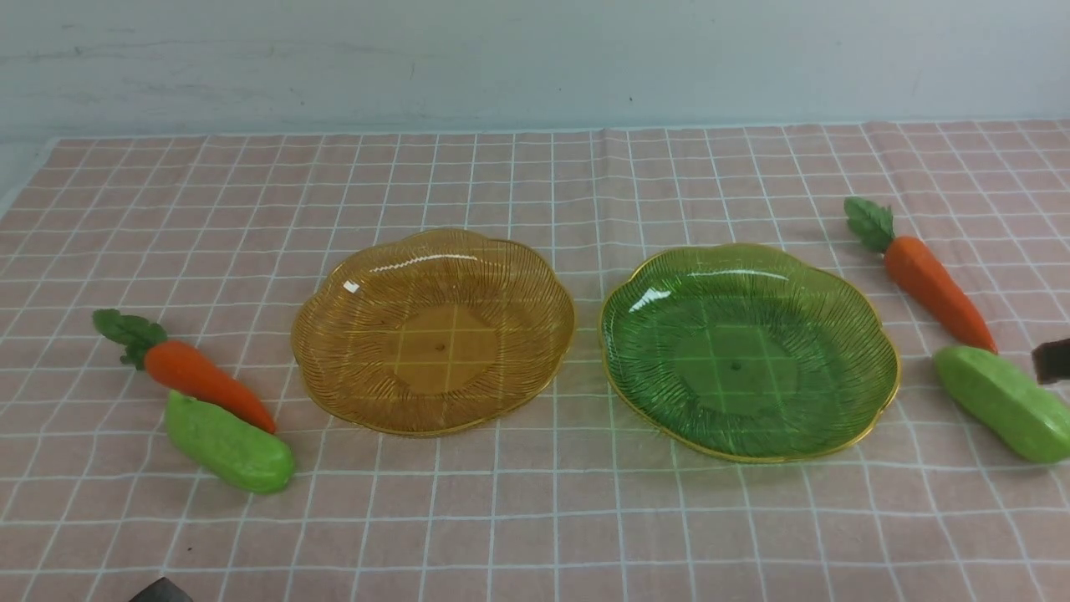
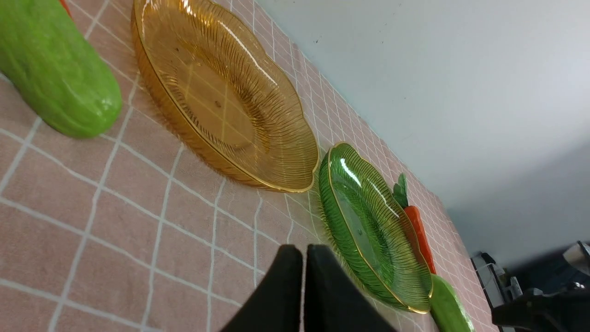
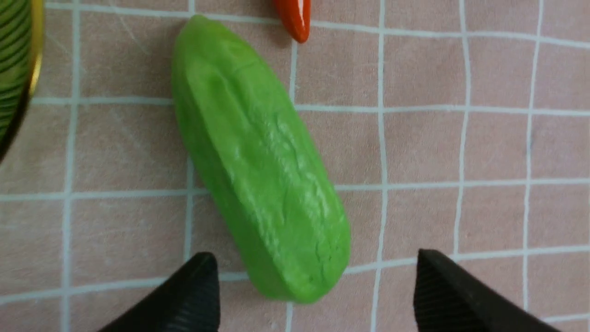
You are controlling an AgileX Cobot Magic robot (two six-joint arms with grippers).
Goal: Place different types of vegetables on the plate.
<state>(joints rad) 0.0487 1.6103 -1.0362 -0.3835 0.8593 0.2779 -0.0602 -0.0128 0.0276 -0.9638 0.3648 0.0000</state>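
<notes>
Two empty plates lie side by side: an amber plate [image 1: 432, 331] and a green plate [image 1: 750, 351]. Left of the amber one, an orange carrot [image 1: 205, 378] touches a light green gourd [image 1: 227, 443]. Right of the green plate lie a second carrot [image 1: 936, 288] and a second gourd [image 1: 1003, 403]. My right gripper [image 3: 313, 257] hangs open just above that gourd [image 3: 258, 170], its fingers on either side of the gourd's near end without touching it. My left gripper [image 2: 304, 251] is shut and empty, well above the cloth near the left gourd [image 2: 55, 69].
A pink cloth [image 1: 535, 518] with a white grid covers the table up to a pale wall. The right carrot's tip [image 3: 292, 18] lies close to the gourd's far end. The green plate's rim [image 3: 18, 69] is beside the gourd.
</notes>
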